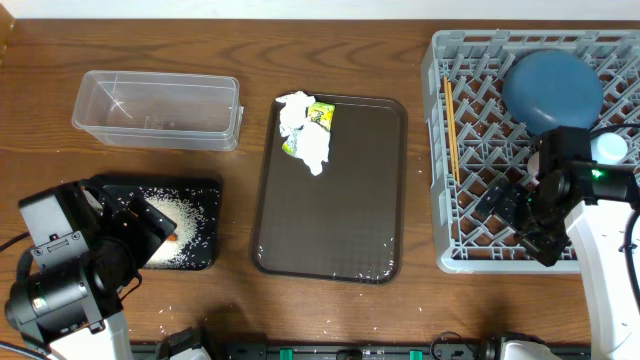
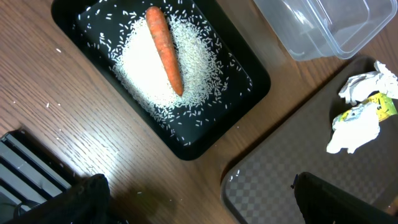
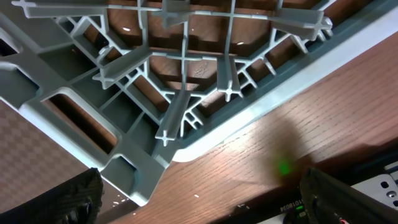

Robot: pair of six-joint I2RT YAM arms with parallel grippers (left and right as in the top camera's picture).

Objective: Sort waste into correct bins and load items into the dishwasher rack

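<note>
Nearest us, the left gripper [image 2: 199,190] hangs over the black tray [image 2: 249,84], fingers spread wide with nothing between them. The right gripper [image 3: 199,190] is likewise spread and empty, over the near edge of the dishwasher rack [image 3: 186,99].

The black tray holds the rice [image 2: 140,68] in a heap, with the carrot [image 2: 165,50] lying across it. A few loose grains [image 2: 59,50] lie on the table beside it.

Mid-table: the napkins [image 1: 300,130] and wrapper [image 1: 321,114] sit at the far end of the serving tray, touching, not yet binned. In the rack: chopsticks [image 1: 451,130] along the left wall, dark-blue plate [image 1: 552,88] at the far side, light-blue cup [image 1: 610,148] by the right arm. Farthest left is the clear container [image 1: 160,110], which looks empty.

Risks, as we judge them:
- The wrapper is tucked against the napkins, so one pinch may lift both into the same bin.
- The container looks light and may slide if nudged.
- The right fingers are close to the rack rim, and a careless move could catch it.
- The thin chopsticks could drop through the grid.

Unclear:
- From above, the left arm covers the left end of the black tray.
- The right arm covers part of the rack, so we cannot find the bowl or the pink cup.
- The rack's right side is cut off
</note>
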